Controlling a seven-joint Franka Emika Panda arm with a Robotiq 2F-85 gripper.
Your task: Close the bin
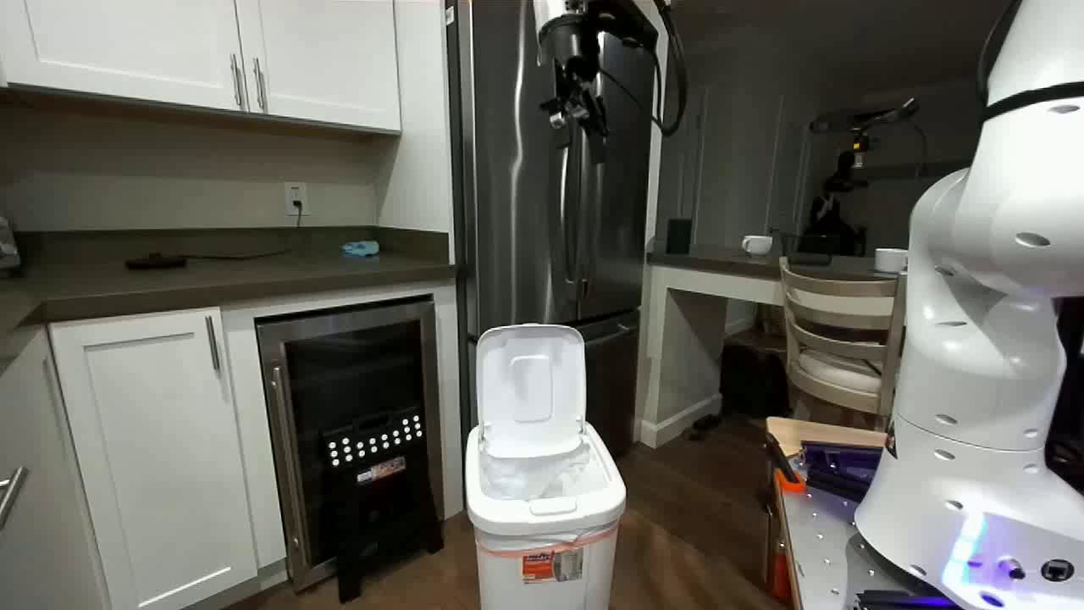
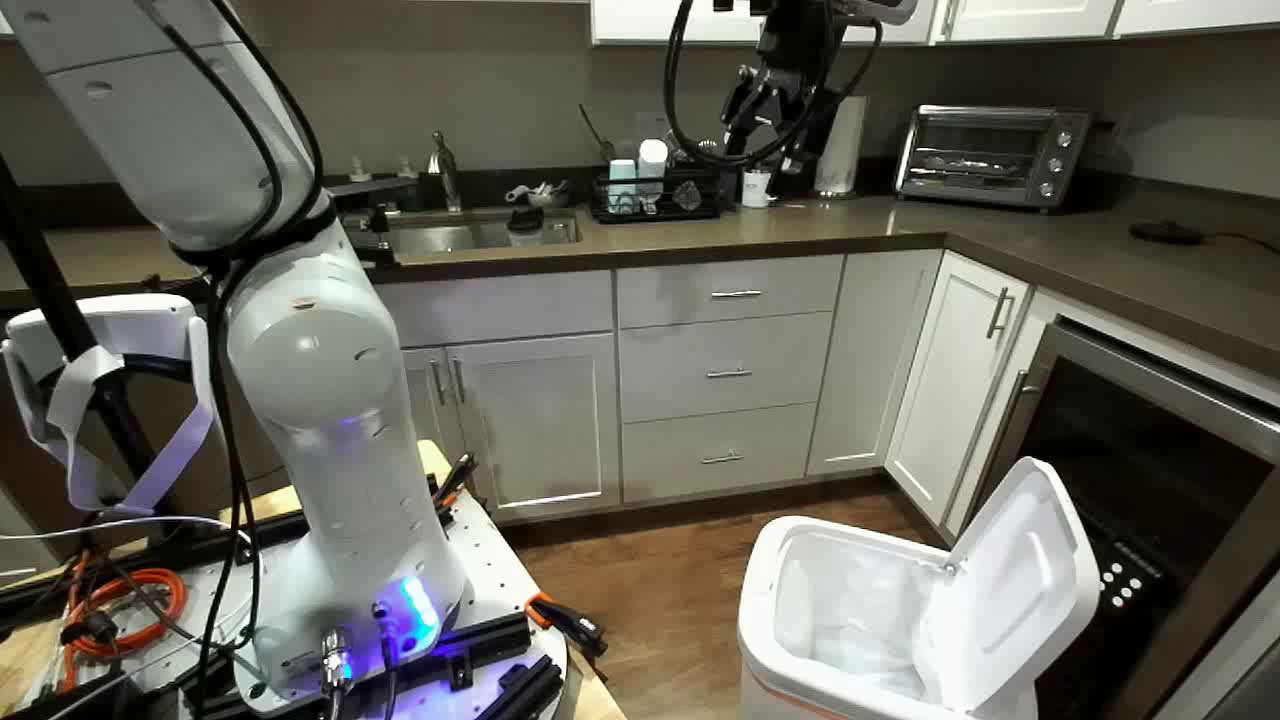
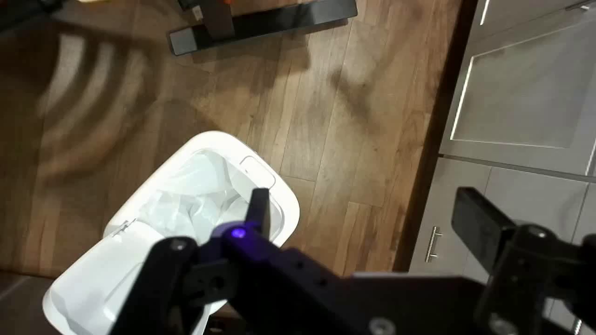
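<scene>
While its lid (image 1: 532, 385) stands raised and leans back, the white bin (image 1: 546, 523) sits at six o'clock in an exterior view, a black stool (image 1: 381, 457) near it toward nine and a tall refrigerator (image 1: 512, 212) beyond it toward twelve. In the wrist view, the bin lies toward eight o'clock, a translucent liner (image 3: 191, 200) showing inside. The end effector (image 3: 368, 216) appears toward five o'clock there, its jaws spread wide apart, and in both exterior views it hangs higher than the bin
</scene>
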